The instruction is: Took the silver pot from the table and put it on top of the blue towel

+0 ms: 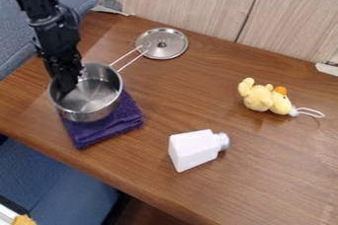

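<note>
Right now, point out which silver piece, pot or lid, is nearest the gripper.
The pot: the gripper is at its rim, while the lid lies farther off.

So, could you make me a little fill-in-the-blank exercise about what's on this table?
1. The silver pot sits on a folded ____.
2. The pot's wire handle points toward a round metal ____.
3. The main colour of the plush duck is ____.
4. The white bottle with a silvery cap lies on its ____.

Missing words: towel; lid; yellow; side.
</note>
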Controlling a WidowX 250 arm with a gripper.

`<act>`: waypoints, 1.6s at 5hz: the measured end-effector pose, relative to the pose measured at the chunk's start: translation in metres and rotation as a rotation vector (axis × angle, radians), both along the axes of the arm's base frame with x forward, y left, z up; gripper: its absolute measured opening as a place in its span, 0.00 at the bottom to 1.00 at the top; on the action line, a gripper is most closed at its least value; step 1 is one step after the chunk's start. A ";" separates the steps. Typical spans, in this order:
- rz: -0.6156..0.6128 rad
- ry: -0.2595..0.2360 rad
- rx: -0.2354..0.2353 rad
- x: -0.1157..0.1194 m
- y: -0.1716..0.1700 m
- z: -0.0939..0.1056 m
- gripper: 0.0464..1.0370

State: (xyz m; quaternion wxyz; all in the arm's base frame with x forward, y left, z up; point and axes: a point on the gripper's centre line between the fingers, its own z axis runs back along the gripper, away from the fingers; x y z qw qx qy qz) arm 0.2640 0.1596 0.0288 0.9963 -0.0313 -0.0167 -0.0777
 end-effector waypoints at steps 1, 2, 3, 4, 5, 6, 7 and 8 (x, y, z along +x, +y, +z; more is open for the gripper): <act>-0.003 0.023 -0.007 -0.006 -0.003 -0.013 0.04; -0.021 0.019 0.025 -0.004 -0.004 -0.019 0.04; -0.018 0.021 0.027 -0.003 -0.004 -0.020 0.07; -0.020 0.031 0.042 -0.002 -0.004 -0.022 0.25; -0.003 0.035 0.045 -0.003 -0.004 -0.022 0.52; -0.006 0.028 0.044 -0.001 -0.004 -0.020 0.81; 0.003 0.020 0.036 0.002 -0.004 -0.019 0.98; 0.017 -0.026 0.035 0.009 -0.003 -0.005 0.97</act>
